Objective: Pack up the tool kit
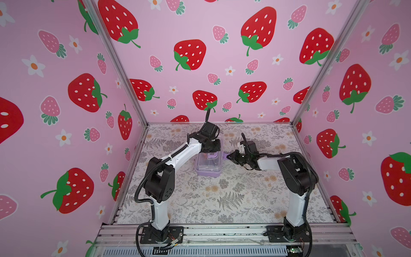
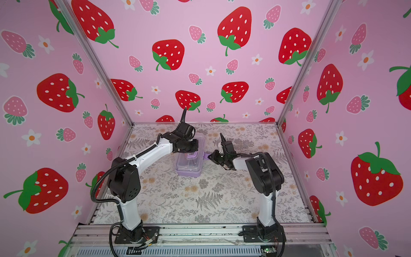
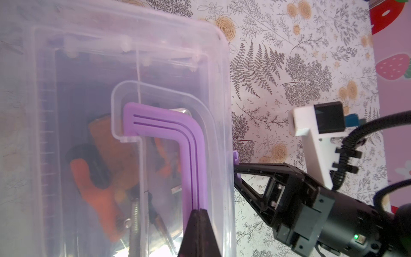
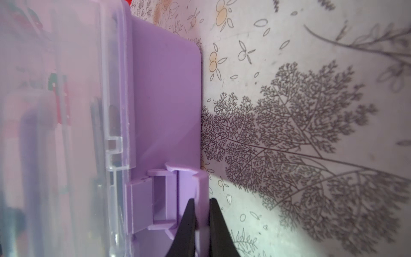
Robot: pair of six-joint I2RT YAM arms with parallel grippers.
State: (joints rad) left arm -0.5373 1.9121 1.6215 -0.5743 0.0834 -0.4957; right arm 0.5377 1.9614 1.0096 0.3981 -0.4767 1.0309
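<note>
Here tool kit (image 1: 208,167) beside right tool (image 4: 202,211); latch (image 4: 201,183) pinched.

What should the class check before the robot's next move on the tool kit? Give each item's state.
1. Tools inside tool kit: ok, orange-handled pliers show through the lid.
2. Lid seated all round: cannot tell, left arm hides the far end.
3. Left gripper shut, tips on handle: ok.
4. Right gripper shut on latch: ok.
5. Latch fastened: not ok, it sticks out sideways.

Robot test booth: strawberry-print walls (image 1: 231,20)
</note>
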